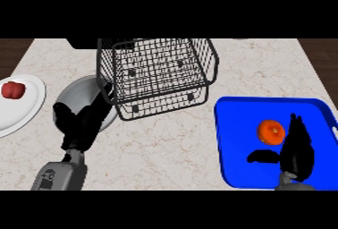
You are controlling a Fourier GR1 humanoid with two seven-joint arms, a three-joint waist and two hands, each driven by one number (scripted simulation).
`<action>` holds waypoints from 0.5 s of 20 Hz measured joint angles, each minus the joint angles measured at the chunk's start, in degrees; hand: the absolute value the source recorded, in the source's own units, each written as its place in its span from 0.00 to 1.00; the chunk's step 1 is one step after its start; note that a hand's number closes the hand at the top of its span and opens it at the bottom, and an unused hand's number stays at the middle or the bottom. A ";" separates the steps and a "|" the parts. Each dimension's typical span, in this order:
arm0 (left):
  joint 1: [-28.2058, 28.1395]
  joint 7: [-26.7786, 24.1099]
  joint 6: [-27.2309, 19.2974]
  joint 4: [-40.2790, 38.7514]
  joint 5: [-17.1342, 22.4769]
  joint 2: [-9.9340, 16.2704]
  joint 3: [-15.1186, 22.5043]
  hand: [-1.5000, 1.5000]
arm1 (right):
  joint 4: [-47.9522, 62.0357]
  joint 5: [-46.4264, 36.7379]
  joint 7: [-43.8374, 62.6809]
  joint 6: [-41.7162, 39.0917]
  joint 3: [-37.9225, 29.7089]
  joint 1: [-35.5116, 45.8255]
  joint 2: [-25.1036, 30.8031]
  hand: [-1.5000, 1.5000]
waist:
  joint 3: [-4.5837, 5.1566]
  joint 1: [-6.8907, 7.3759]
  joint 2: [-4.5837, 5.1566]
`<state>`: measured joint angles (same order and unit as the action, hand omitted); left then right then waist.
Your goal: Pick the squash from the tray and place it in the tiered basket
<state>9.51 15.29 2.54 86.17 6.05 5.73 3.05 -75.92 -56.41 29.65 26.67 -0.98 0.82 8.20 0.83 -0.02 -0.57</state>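
While my right hand [295, 145] hangs over the blue tray [231, 147], fingers straight, holding nothing, the orange squash [270, 132] sits just beside them. Looks rigid, smooth, rounded, so I'd wrap its middle. Left hand [79, 123] open, idle. Wire basket [158, 74] farther back.

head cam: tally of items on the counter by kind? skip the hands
Produce: 2, the round orange squash and the small red vegetable
Plates: 1, the white round plate
Bowls: 1, the grey round bowl
Trays: 1, the blue plastic tray
Baskets: 1, the black wire tiered basket
Total: 6
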 measured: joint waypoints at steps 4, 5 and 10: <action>0.16 -0.51 1.09 -0.22 0.33 0.29 -0.50 0.50 | 2.59 2.39 -3.74 -1.06 -0.14 1.30 0.46 1.00 | 0.12 0.00 -0.11; 0.17 -0.30 0.99 -0.01 0.31 0.18 -0.48 0.50 | 3.64 3.92 -6.21 -0.97 -0.41 1.53 0.83 1.00 | 0.17 0.03 -0.14; 0.08 -0.21 1.43 0.46 0.46 0.26 -0.86 0.50 | 6.80 1.81 -8.37 0.58 0.62 4.66 0.45 1.00 | 0.48 0.07 -0.34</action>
<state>9.59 15.07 3.97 86.63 6.50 5.99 2.20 -69.12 -54.61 21.28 27.25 -0.36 5.48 8.65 1.31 0.05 -0.91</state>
